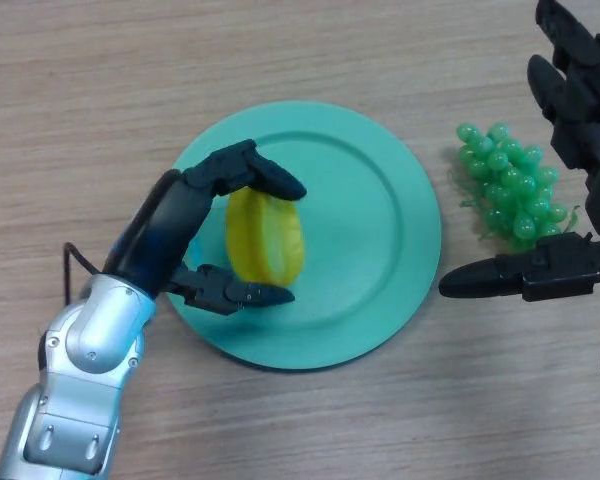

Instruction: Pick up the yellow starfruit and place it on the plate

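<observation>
Wood-grain tabletop (100, 80) spreads under everything I can see, and the teal plate (380, 240) sits near its middle; I'll take the plate as my landmark. My left hand (195, 220) reaches in over the plate's left rim, its fingers (265, 175) curled above and its thumb below, pinching the yellow starfruit (265, 240). That fruit sits over the left half of the plate, inside the rim; whether it rests on the plate or hangs just above it I cannot tell. My right hand (570, 120) is off the plate's right edge, relaxed and holding nothing, with the thumb pointing toward the rim. A bunch of green grapes (510, 180) lies just right of the plate, beside that hand.

I judge the starfruit light, ridged and waxy, so it could roll out of the pinch; holding it end to end, as now, seems soundest. Bare plate lies right of the fruit, and bare tabletop left of the plate leaves room to withdraw.
</observation>
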`<action>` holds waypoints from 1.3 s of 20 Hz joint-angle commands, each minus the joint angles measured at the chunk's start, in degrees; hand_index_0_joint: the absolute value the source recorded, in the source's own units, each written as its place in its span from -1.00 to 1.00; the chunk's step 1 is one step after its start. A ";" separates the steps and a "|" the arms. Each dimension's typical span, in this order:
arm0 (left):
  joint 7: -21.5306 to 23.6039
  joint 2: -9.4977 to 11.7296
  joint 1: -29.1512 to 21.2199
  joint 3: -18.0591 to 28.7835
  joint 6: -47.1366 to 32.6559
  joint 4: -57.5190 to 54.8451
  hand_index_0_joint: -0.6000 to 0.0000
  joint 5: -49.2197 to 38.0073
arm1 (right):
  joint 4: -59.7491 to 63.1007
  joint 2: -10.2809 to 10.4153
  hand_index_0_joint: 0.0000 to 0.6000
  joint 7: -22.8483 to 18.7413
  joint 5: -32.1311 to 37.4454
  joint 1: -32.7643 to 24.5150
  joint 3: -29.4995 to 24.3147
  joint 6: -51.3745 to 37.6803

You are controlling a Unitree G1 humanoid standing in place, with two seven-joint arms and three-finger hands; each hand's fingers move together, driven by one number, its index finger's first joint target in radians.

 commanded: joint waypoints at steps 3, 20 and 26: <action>5.65 0.40 -3.82 0.24 -3.26 1.11 1.00 2.94 | -3.93 -1.10 -1.00 -1.22 1.14 -1.05 -3.13 -4.51; 6.91 5.59 8.80 13.99 7.73 -33.13 1.00 -21.28 | -2.16 -0.35 -1.00 -1.96 0.67 -0.03 -2.25 -6.45; 8.19 5.27 10.59 14.02 12.23 -34.17 1.00 -21.73 | 1.69 0.20 -1.00 -2.85 0.73 -1.46 -0.40 -8.99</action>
